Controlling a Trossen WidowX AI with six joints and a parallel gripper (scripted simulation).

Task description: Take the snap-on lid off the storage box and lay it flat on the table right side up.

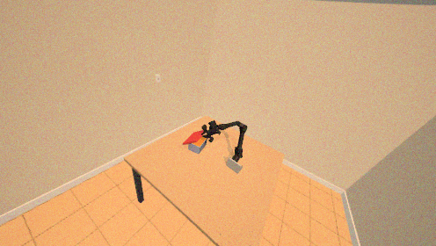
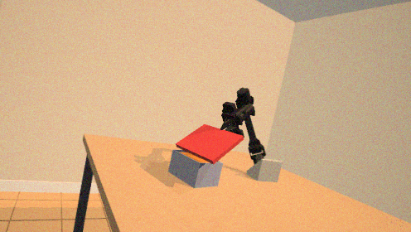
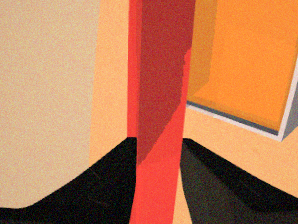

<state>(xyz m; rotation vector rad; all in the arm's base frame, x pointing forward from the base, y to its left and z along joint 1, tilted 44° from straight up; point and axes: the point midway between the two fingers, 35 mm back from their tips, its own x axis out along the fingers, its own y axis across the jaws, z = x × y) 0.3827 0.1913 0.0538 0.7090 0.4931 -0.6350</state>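
The red lid (image 1: 192, 138) (image 2: 210, 142) (image 3: 160, 75) is off its seat, tilted above the storage box and shifted to one side of it. My gripper (image 1: 205, 133) (image 3: 159, 139) is shut on the lid's edge, with one black finger on each side of it in the wrist view. The blue-grey storage box (image 1: 195, 148) (image 2: 182, 166) (image 3: 287, 117) stands upright on the table (image 1: 198, 180) (image 2: 249, 207), partly open, its orange inside showing. In the exterior view the lid's near corner overlaps the box's rim; whether they touch I cannot tell. The fingertips are hidden behind the lid there.
A pale grey block (image 1: 235, 165) (image 2: 270, 171) is at the arm's base, to the right of the box. The table's far edge runs behind the box near the wall, and its left edge (image 2: 99, 186) is beyond the box's left side.
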